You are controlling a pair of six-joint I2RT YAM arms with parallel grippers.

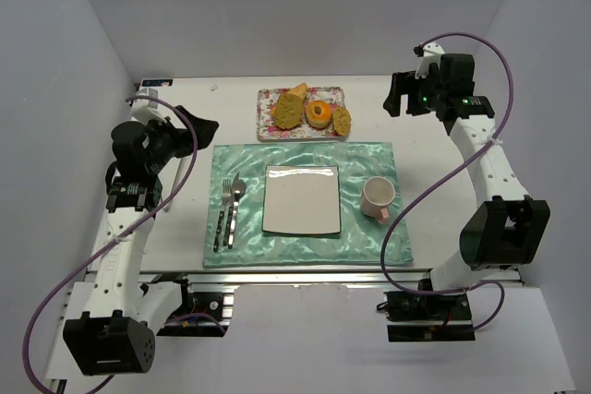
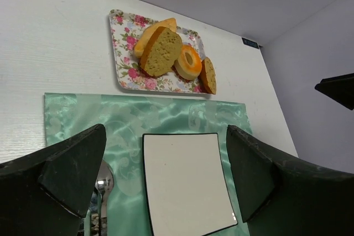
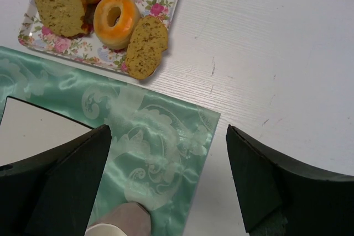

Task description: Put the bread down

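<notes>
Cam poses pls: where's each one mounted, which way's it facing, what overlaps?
Top external: high behind left arm and right arm, both in frame, facing down and forward over the table.
Left wrist: on the left gripper, raised at the left side, facing across the plate toward the tray; own two fingers frame the bottom.
Right wrist: on the right gripper, far right, looking down at the mat and the tray's end; own fingers at the bottom.
Shared: all three see the bread on the tray.

Overhead plus wrists — shared floral tray (image 2: 124, 54)
</notes>
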